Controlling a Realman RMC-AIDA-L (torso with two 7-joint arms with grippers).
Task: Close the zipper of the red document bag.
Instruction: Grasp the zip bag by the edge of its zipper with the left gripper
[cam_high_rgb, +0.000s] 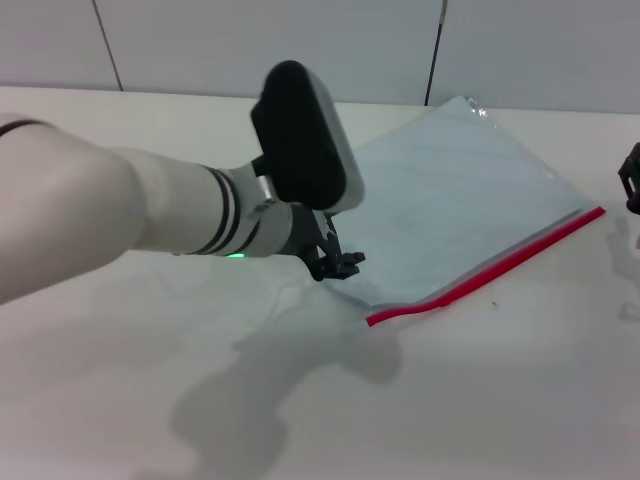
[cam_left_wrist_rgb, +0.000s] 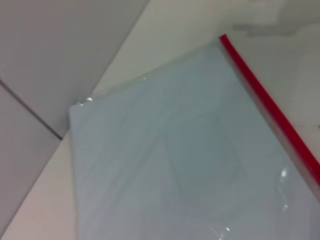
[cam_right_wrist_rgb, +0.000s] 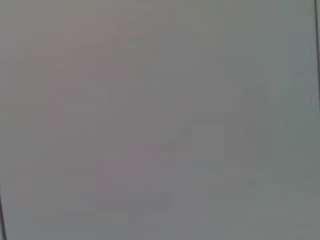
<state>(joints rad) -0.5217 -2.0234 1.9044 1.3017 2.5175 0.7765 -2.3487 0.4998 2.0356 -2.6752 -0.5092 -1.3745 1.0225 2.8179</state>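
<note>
The red document bag lies flat on the table, right of centre, w/ its zipper along the near edge from the near-left corner out to the far right. The left claw hovers just beside the bag's near-left corner; can't tell if it's spread or pressed together, & the right claw sits parked at the table's right edge, state also unclear. To do this well, I'd pin the bag near that corner first, then run along the zip strip w/ steady low pressure so the thin plastic doesn't bunch or slide.
</note>
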